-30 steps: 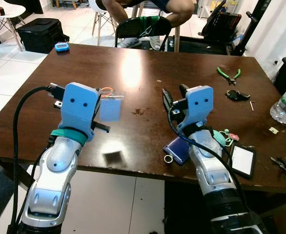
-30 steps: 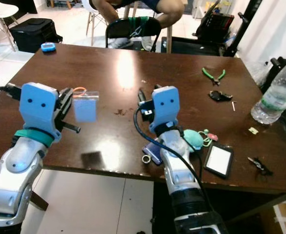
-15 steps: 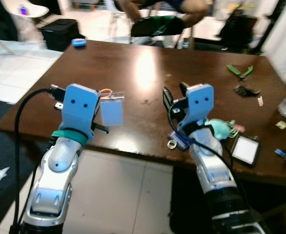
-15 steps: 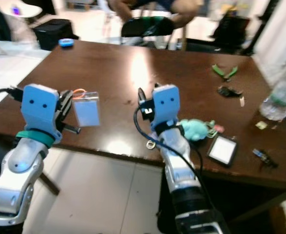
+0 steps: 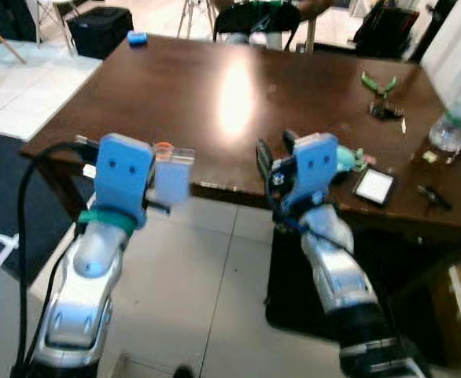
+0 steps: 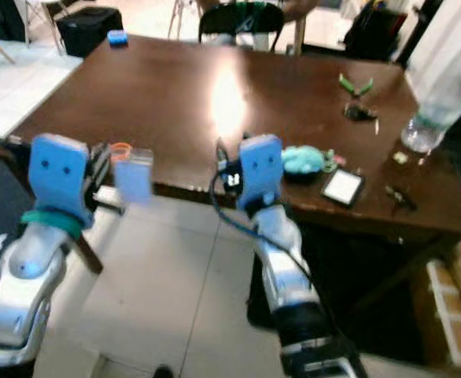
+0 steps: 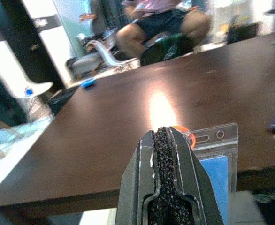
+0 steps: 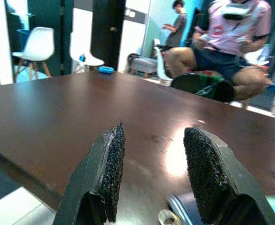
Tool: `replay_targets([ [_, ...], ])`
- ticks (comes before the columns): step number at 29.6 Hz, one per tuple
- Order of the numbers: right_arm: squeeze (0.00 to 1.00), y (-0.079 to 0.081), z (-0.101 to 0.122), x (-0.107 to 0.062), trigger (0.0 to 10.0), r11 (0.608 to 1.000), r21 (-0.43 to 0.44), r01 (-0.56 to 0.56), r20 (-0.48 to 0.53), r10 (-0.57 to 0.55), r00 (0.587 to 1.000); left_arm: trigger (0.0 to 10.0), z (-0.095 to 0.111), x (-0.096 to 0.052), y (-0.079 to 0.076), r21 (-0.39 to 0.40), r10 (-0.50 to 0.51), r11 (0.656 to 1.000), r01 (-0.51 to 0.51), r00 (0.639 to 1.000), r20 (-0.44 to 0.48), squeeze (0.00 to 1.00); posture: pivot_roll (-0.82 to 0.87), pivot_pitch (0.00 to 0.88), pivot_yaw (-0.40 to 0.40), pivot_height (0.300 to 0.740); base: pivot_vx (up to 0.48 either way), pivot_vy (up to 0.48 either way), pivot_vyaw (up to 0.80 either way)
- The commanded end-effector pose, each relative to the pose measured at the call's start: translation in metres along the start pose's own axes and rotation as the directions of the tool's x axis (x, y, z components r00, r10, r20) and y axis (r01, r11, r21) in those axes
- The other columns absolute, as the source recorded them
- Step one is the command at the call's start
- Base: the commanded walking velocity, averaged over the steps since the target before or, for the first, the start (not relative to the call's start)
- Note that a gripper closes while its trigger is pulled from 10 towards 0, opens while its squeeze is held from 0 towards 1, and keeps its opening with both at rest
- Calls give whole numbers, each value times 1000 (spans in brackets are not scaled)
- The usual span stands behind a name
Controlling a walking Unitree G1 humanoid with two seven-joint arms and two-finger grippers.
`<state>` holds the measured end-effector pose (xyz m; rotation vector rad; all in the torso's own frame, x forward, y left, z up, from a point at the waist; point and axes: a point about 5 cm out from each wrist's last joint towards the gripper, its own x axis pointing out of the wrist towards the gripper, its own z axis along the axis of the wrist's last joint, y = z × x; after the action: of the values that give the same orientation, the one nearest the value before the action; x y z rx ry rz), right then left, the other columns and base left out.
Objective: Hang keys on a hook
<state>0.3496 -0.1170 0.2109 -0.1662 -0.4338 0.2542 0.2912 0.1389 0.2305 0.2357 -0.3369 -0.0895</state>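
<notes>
Your left gripper [image 5: 161, 175] pinches the blue key tag's orange ring, mid-left; right gripper [image 8: 154, 176] gapes empty. Carrying step: find the hook.

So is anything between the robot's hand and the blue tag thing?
An orange ring: the left gripper has its jaws shut on the ring of the blue badge holder and holds it up. The pictures don't reveal a hook to hang it on.

Both silver arms are raised in front of the robot, elbows bent. The left gripper [image 7: 168, 154] has its black fingers pressed together; the right gripper [image 8: 151, 176] holds its black fingers apart, nothing between them.
</notes>
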Motion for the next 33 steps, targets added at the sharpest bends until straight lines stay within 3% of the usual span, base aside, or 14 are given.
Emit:
replay_targets([
  [1,0,2,-3,-2,10000,1000,0,-5,-8,5,1000,10000,-2,0,1,10,2,1000,-2,1000,-5,0,-46,48,48,740,-375,0,0],
  [5,0,2,-3,-2,10000,1000,-5,-12,-8,12,1000,10000,-2,0,1,10,3,1000,-3,1000,-5,0,-47,49,47,740,-377,0,0],
  [11,0,3,-3,-2,10000,1000,0,-21,-6,21,1000,10000,-2,0,1,9,4,1000,-4,1000,-4,0,-47,50,46,740,-362,0,752],
  [22,0,3,-3,-2,10000,1000,0,-26,-8,26,1000,10000,-2,1,-1,-1,1,1000,-1,1000,-12,0,-47,51,46,740,0,0,0],
  [33,0,4,-2,-2,10000,999,10,-36,-4,37,999,10000,-3,1,-3,-1,-12,1000,12,1000,-19,0,-45,51,49,740,0,0,788],
])
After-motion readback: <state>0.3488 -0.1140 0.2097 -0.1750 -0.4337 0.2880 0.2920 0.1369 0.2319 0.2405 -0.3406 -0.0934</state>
